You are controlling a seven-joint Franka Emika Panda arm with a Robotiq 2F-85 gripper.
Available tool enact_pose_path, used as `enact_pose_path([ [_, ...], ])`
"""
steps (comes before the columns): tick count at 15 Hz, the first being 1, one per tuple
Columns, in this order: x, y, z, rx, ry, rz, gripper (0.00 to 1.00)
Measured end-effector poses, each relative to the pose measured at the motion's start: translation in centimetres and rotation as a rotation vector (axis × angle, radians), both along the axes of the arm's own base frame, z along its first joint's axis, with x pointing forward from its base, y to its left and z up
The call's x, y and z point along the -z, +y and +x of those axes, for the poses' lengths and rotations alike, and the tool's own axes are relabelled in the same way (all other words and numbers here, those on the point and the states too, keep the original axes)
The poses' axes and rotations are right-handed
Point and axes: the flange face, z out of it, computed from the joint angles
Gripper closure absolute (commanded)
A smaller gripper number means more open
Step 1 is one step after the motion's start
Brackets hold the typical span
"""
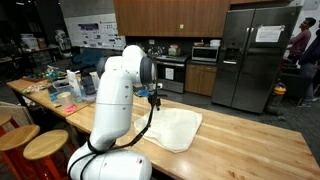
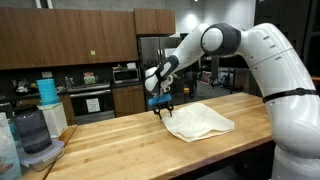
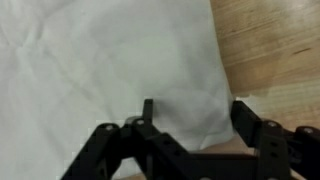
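Observation:
A white cloth (image 2: 200, 122) lies spread and slightly rumpled on the wooden counter (image 2: 120, 145); it also shows in an exterior view (image 1: 172, 128) and fills most of the wrist view (image 3: 110, 60). My gripper (image 2: 161, 109) hangs just above the cloth's corner, also seen in an exterior view (image 1: 155, 98). In the wrist view the jaws (image 3: 195, 115) are open, with the cloth's edge between the two fingers and bare wood to the right. Nothing is held.
A blue-lidded container (image 2: 47, 92) and a blender jar (image 2: 33, 135) stand at the counter's end. Cluttered items (image 1: 65, 88) sit on the counter's far end. Three wooden stools (image 1: 45, 145) stand beside it. A steel fridge (image 1: 250, 55) and people (image 1: 303, 50) are behind.

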Motion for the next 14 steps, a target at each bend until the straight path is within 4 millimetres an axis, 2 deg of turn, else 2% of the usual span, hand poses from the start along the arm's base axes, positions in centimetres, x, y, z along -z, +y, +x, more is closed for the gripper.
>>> enact_pose_path([
  [2, 0.03, 0.0, 0.08, 0.007, 0.004, -0.003, 0.7],
  [6, -0.16, 0.02, 0.17, 0.015, 0.006, -0.004, 0.98],
  [14, -0.56, 0.06, 0.14, 0.044, 0.043, 0.022, 1.0],
])
